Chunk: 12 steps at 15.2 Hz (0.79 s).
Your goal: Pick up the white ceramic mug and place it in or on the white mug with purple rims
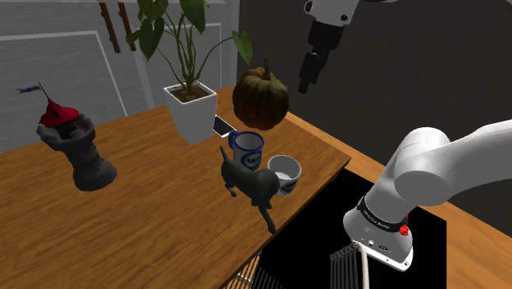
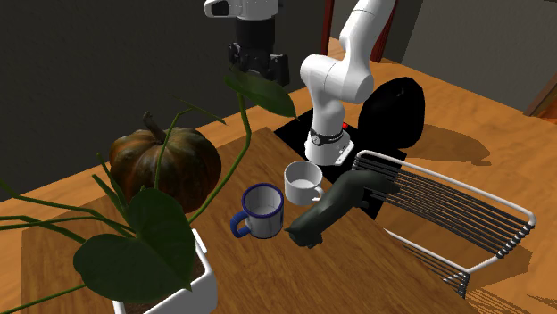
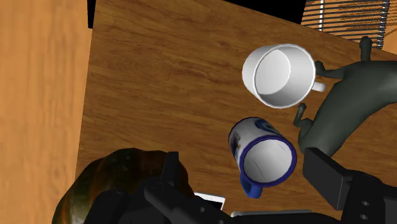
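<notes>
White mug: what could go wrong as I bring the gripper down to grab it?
1. The dark animal figurine stands close beside the white mug, near its handle; a finger could strike it on the descent.
2. The white mug sits near the edge of the table, so a nudge might push it off.
3. The blue-rimmed mug stands close by too, leaving little room for the open gripper.

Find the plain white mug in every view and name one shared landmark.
Shoulder view: white mug just right of the dark animal figurine.
Second exterior view: white mug mid-picture, in front of the arm's base.
Wrist view: white mug beside the figurine.
Shared landmark: the blue-rimmed mug next to it.
</notes>
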Available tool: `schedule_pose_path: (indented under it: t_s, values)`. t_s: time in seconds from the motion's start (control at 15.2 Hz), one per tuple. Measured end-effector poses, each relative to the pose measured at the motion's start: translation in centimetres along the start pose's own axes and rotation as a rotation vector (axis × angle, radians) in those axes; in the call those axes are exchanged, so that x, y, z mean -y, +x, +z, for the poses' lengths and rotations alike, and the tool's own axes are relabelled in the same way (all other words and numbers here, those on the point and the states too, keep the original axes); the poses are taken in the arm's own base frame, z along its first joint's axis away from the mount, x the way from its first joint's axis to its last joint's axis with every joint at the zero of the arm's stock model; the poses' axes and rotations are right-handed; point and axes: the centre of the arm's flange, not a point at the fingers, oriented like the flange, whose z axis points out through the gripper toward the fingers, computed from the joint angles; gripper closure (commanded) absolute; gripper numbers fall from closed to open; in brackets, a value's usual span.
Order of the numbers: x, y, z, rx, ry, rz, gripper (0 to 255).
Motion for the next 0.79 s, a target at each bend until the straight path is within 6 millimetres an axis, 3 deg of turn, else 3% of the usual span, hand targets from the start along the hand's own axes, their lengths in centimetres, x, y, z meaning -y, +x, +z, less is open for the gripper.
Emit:
schedule_pose_path:
  t_s: [0.26, 0.79]
  values:
    - [0.9, -0.5, 2.4, 0.0, 0.002, 0.0, 0]
    - [4.1, -2.6, 12.3, -0.001, 0.009, -0.001, 0]
